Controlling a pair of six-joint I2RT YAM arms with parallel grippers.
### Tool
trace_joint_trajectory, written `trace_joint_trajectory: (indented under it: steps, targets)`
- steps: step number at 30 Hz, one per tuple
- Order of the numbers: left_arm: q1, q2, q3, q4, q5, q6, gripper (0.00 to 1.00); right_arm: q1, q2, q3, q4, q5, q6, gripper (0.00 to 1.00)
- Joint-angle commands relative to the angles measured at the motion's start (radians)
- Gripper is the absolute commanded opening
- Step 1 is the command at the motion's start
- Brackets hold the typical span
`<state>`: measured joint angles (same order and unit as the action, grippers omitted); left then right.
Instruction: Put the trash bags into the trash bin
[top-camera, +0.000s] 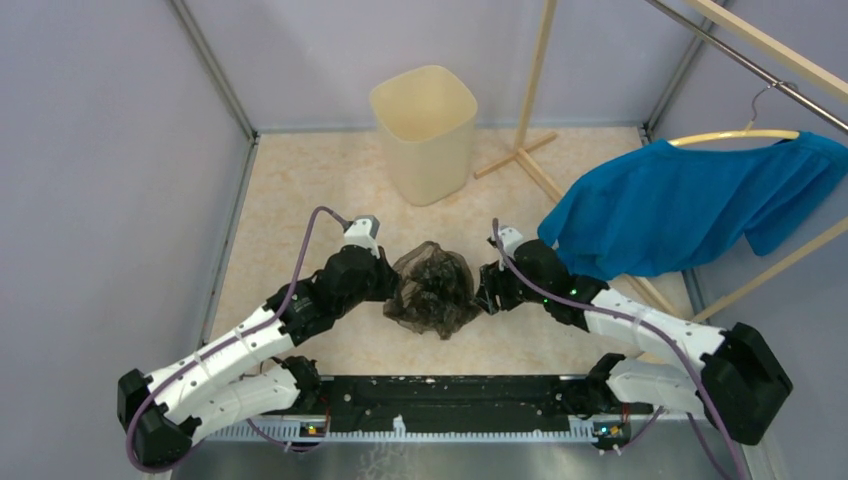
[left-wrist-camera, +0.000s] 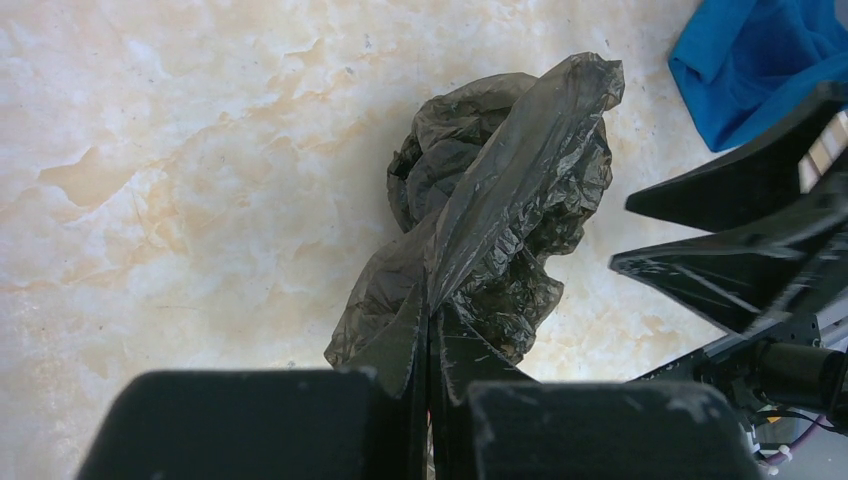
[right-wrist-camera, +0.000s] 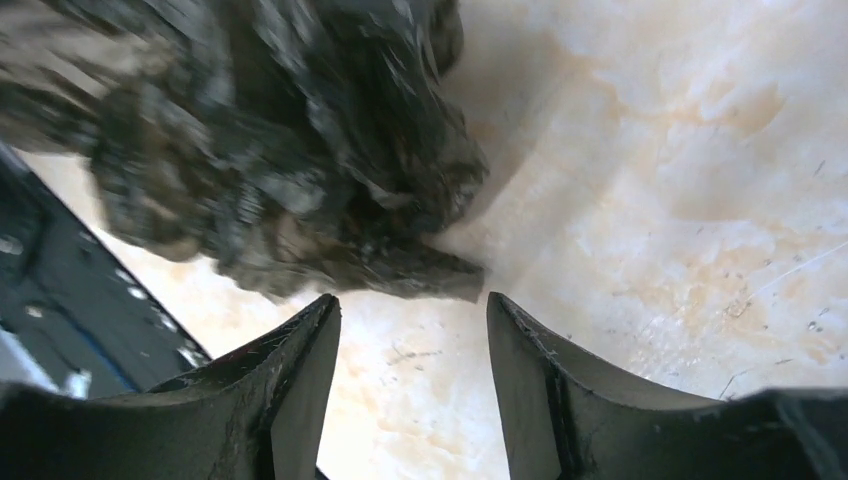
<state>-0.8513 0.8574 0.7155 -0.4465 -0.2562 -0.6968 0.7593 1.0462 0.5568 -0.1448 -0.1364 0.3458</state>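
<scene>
The trash bag (top-camera: 432, 290) is a crumpled, semi-transparent dark grey-brown lump on the marbled floor between my two arms. My left gripper (top-camera: 392, 285) is shut on the bag's near edge; in the left wrist view the film (left-wrist-camera: 500, 190) rises out of the closed jaws (left-wrist-camera: 432, 310). My right gripper (top-camera: 483, 290) is open on the bag's other side. Its fingertips (right-wrist-camera: 410, 300) sit just short of the blurred bag (right-wrist-camera: 300, 150), with bare floor between them. The cream-beige trash bin (top-camera: 425, 130) stands upright and empty-looking at the back, well beyond both grippers.
A blue garment (top-camera: 680, 205) hangs on a hanger at the right, close over my right arm, and shows in the left wrist view (left-wrist-camera: 760, 60). A wooden rack's post and feet (top-camera: 535, 100) stand right of the bin. Grey walls enclose the floor; the black base rail (top-camera: 440, 395) runs along the near edge.
</scene>
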Motion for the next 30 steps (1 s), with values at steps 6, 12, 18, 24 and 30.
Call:
trace_joint_trajectory:
  steps: [6, 12, 18, 24, 30]
  targets:
    - [0.003, -0.022, -0.005, 0.011, -0.015, 0.013, 0.00, 0.147, 0.225, 0.060, 0.040, 0.184, -0.160, 0.59]
    - [0.004, -0.019, -0.001, 0.015, 0.000, 0.023, 0.00, 0.176, 0.272, 0.056, 0.119, 0.301, -0.159, 0.59]
    - [0.003, -0.024, -0.010, 0.021, -0.004, 0.020, 0.00, 0.177, 0.292, 0.026, 0.261, 0.245, -0.202, 0.60]
    - [0.004, -0.041, -0.003, 0.014, -0.043, 0.018, 0.00, 0.177, 0.257, 0.025, 0.269, 0.230, -0.130, 0.02]
    - [0.004, -0.115, 0.005, -0.056, -0.227, -0.024, 0.00, 0.176, 0.075, 0.019, 0.065, 0.478, -0.019, 0.00]
